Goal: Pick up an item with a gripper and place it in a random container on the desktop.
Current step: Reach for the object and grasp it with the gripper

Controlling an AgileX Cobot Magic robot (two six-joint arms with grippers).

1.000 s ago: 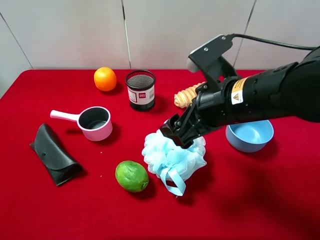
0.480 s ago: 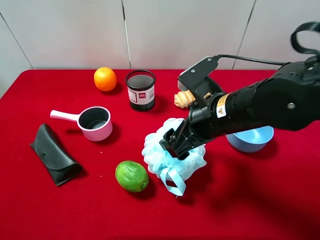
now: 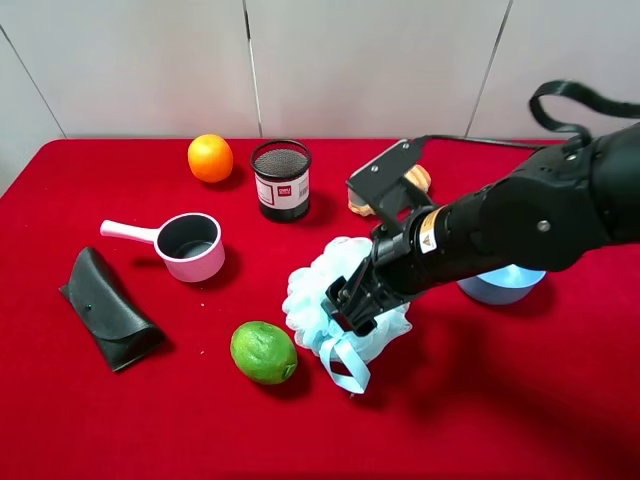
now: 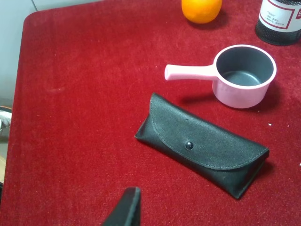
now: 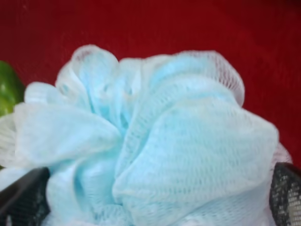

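- The right gripper (image 3: 350,300) has dropped lower over the bath pouf (image 3: 312,285), jaws wide on either side of it.
- Left gripper (image 4: 126,209): one finger shows; cannot tell its state.
- The bath pouf lies between lime (image 3: 264,352) and blue bowl (image 3: 500,287).

Fluffy light-blue pouf (image 3: 310,290) lies between spread fingers of the hand (image 3: 350,305), blue bowl (image 3: 500,288) nearby.

Labels showing, no words legible.
A yellow-and-white sticker (image 3: 430,232) on the black robot arm (image 3: 540,210) is bearing a warning triangle; the white-and-red label (image 3: 283,190) on the black mesh cup (image 3: 280,160) is carrying print too small to read.
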